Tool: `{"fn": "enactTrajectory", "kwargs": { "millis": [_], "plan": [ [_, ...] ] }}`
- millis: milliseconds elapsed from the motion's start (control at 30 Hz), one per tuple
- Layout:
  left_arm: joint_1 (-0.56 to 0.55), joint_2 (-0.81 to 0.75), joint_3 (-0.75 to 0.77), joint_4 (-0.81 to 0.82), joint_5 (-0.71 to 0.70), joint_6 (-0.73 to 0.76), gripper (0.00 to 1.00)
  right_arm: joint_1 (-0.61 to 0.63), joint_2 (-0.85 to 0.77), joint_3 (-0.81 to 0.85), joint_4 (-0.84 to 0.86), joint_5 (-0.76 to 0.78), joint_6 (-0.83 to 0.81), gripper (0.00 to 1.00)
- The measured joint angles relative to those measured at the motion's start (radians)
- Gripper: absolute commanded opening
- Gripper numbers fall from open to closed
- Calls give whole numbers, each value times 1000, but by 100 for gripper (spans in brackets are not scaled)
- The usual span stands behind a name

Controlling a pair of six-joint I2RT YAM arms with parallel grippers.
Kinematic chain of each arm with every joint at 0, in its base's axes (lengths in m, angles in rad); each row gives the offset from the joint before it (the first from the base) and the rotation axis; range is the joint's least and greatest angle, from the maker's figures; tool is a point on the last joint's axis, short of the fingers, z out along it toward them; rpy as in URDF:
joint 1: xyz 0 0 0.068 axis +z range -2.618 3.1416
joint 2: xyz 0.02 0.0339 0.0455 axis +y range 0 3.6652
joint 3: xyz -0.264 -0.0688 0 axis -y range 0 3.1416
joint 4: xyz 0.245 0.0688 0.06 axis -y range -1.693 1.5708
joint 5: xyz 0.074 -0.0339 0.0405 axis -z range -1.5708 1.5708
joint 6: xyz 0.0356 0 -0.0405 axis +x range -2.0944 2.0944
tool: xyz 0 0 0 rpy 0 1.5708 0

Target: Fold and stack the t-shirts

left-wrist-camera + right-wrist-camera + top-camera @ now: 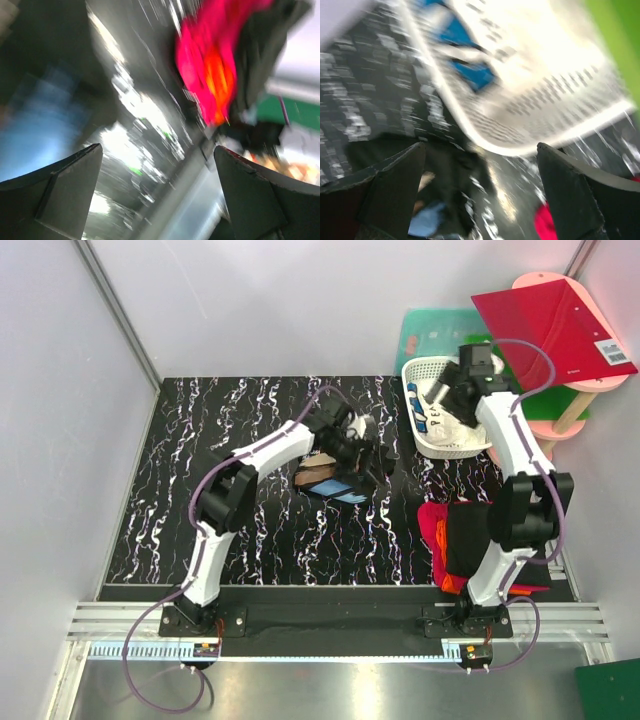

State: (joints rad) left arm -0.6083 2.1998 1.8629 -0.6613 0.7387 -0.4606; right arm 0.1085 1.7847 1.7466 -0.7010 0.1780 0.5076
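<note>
Both sets of jaws are released and hold nothing. The left jaws hang just above the crumpled black tee (335,485) at the middle of the bench (200,470), at the end of the left arm (270,450). The right jaws are out over the white basket (455,450) at the far right. The other tees are a red, orange and black pile (445,540) at the near right, bunched against the base of the right arm (505,430). My main worry is that pile: it sits close to the near edge with the arm's links and cable right over it, so I judge a swing back could snag the cloth and drag it off. The right jaws are also close to the basket rim, and a low pass could tip or shove it. Both wrist views are smeared, so I cannot judge height from them, and a blind pinch on the middle tee might catch only one layer. The bench is black with white veining, which hides the edges of black cloth. Pale grey walls (300,300) close in the left and far sides. A metal rail (330,625) runs along the near edge, and a red board (550,325) and a green board (430,335) lie at the far right by a pink stand (575,390).
</note>
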Motion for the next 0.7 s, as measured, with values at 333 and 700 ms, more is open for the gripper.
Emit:
{"fn": "enactTrajectory", "kwargs": {
  "millis": [333, 700],
  "plan": [
    [8, -146, -137, -80, 65, -43, 99, -141, 102, 127, -327, -99, 74, 100],
    [-47, -170, -151, -78, 76, -68, 99, -144, 131, 203, -361, -264, 36, 100]
  ]
}}
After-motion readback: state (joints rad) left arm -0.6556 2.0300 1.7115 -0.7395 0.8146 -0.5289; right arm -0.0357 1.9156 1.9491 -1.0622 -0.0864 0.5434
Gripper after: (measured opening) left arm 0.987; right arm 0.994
